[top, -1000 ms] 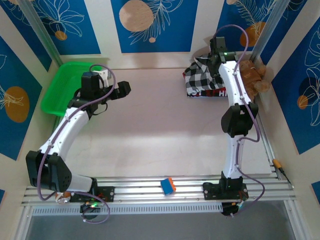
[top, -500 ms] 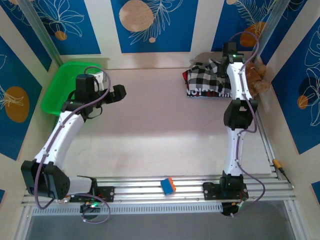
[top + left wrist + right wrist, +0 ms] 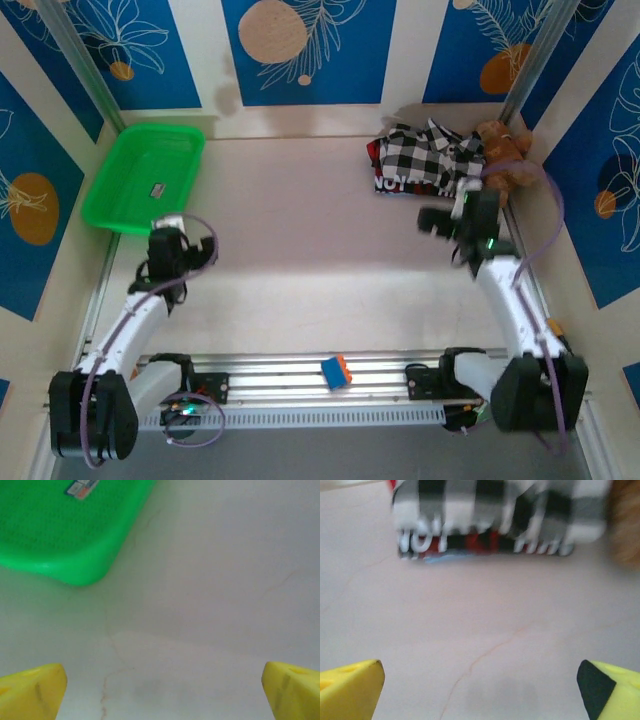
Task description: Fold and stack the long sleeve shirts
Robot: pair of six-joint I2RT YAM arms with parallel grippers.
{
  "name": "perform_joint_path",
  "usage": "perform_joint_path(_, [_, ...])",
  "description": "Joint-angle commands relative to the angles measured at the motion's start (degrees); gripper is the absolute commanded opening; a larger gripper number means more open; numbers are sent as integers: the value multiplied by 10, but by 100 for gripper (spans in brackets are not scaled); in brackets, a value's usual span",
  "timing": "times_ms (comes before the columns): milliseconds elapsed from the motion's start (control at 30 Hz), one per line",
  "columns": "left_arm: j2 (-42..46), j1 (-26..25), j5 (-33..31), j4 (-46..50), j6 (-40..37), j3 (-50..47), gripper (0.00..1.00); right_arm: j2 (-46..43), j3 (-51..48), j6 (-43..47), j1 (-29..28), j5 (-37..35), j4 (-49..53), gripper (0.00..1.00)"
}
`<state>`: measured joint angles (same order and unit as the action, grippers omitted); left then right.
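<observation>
Top external: both arms low at the near side, the shirts (image 3: 420,165) piled in the far right corner.
A blue-and-orange block (image 3: 336,371) sits on the ribbed metal rail (image 3: 270,372) at the near edge. Over the smooth, pale table (image 3: 300,250), the left gripper (image 3: 161,692) has its blunt yellow fingers (image 3: 30,690) spread wide, holding nothing. The right gripper (image 3: 480,687) is likewise spread and empty. Farther back, the green plastic basket (image 3: 115,205) (rounded corners, finely meshed floor) holds one small label (image 3: 158,188). At far right the soft checked shirt (image 3: 432,152) lies folded on the other folded shirt (image 3: 400,184), whose near edge shows white letters on black. A fuzzy brown bear (image 3: 503,150) sits just beside them.
</observation>
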<state>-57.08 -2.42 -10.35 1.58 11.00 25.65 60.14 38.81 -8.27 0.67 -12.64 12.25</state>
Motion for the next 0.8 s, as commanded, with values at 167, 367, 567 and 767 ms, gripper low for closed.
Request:
perform_joint_path(167, [-152, 10, 18, -373, -130, -65, 100, 166, -205, 33, -23, 50, -595, 99])
perform_joint_path(367, [-213, 36, 101, -383, -163, -23, 100, 258, -157, -9, -1, 16, -575, 99])
perform_joint_path(567, [-221, 106, 246, -386, -129, -18, 100, 266, -165, -12, -29, -78, -604, 99])
perform_joint_path(767, [-178, -11, 0, -502, -185, -101, 100, 268, -168, -9, -29, -79, -614, 99])
